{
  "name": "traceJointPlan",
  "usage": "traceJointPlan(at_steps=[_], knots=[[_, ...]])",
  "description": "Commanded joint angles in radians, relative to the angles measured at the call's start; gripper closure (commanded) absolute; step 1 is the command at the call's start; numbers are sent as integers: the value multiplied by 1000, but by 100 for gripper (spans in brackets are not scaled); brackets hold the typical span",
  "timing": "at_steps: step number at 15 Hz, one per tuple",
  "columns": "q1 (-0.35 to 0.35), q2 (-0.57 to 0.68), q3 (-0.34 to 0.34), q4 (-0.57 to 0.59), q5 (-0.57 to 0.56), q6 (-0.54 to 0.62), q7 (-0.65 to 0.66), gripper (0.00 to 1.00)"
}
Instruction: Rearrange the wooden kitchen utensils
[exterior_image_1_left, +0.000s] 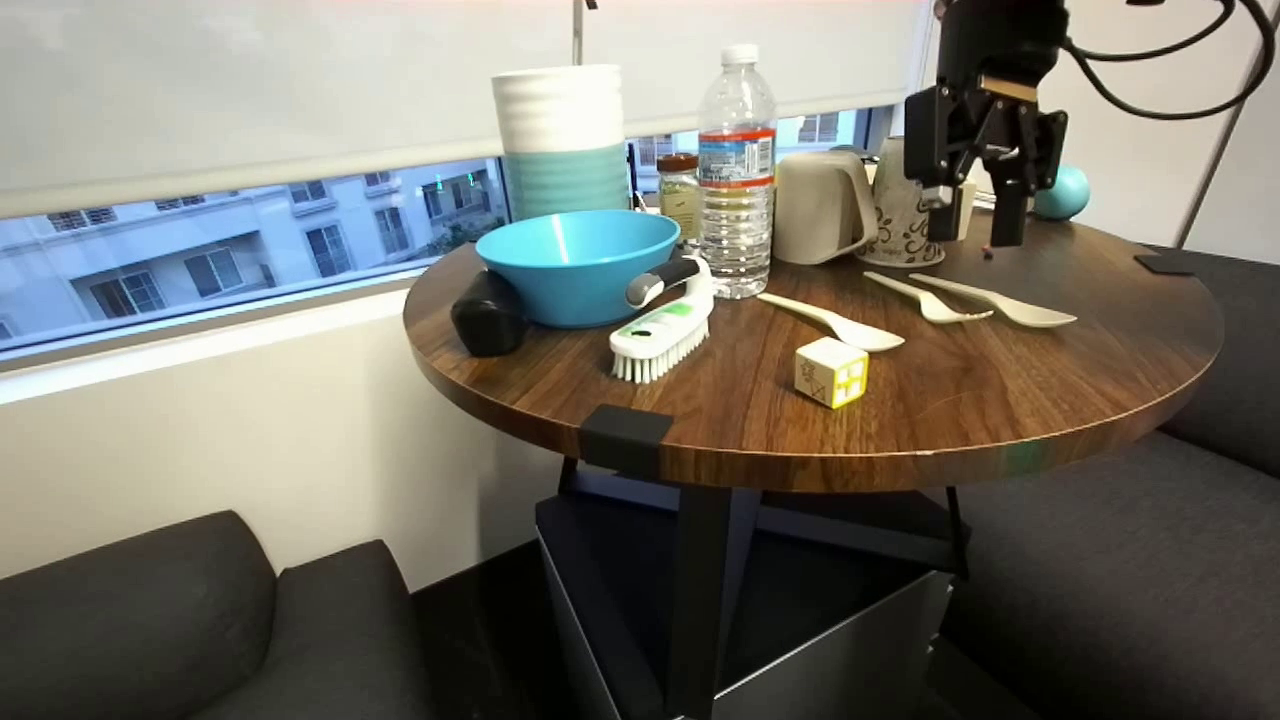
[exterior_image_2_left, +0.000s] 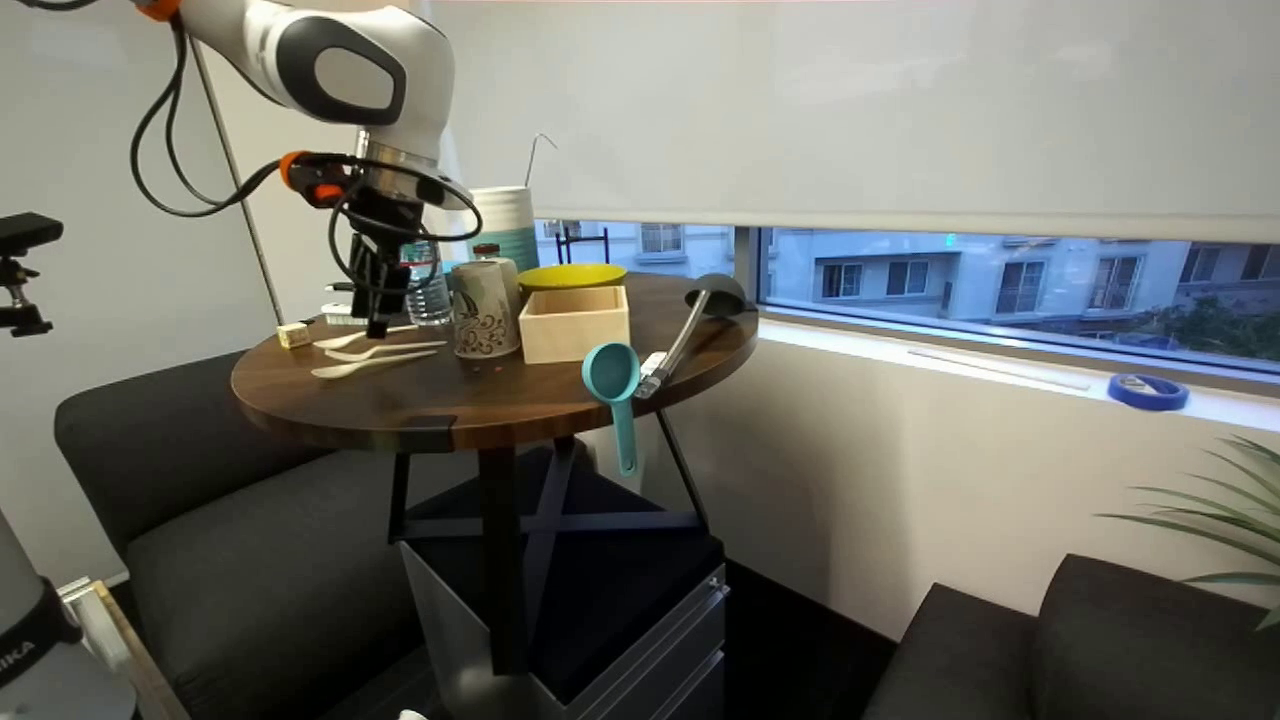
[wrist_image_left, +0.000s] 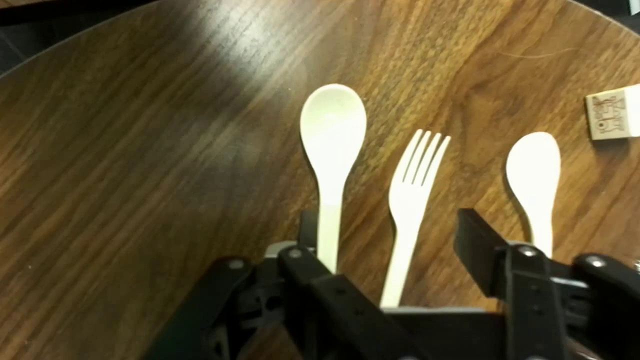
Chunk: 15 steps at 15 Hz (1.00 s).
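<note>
Round wood table (exterior_image_1_left: 1000, 395); past its far edge in both exterior views, window (exterior_image_2_left: 1000, 290) with pale blind (exterior_image_2_left: 880, 120) partly down, bluish building (exterior_image_1_left: 285, 245) outside. Dark grey seats (exterior_image_1_left: 1120, 540) beyond opposite side edges, drawer cabinet (exterior_image_2_left: 670, 630) underneath, pale wall (exterior_image_2_left: 800, 450) below sill (exterior_image_2_left: 860, 338).

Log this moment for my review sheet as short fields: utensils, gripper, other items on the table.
Order in wrist view: left spoon, fork, right spoon
Spacing: heads apart, right spoon nearest the block
Gripper: open, holding nothing, above the table
Also on table: white brush, blue bowl, water bottle, beige mug, among others
</note>
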<state>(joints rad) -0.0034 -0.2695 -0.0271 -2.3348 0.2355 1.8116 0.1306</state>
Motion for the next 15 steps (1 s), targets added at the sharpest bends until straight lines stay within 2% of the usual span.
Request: traceJointPlan(at_steps=[1,4,12,13,15], knots=[[29,-16,38,19,62,46,7,0],[56,24,70,43,87,84,2,0],[89,164,123,95,48,172,7,0],[90,179,126,103,44,175,7,5],[92,200,129,112,40,175,9,29]])
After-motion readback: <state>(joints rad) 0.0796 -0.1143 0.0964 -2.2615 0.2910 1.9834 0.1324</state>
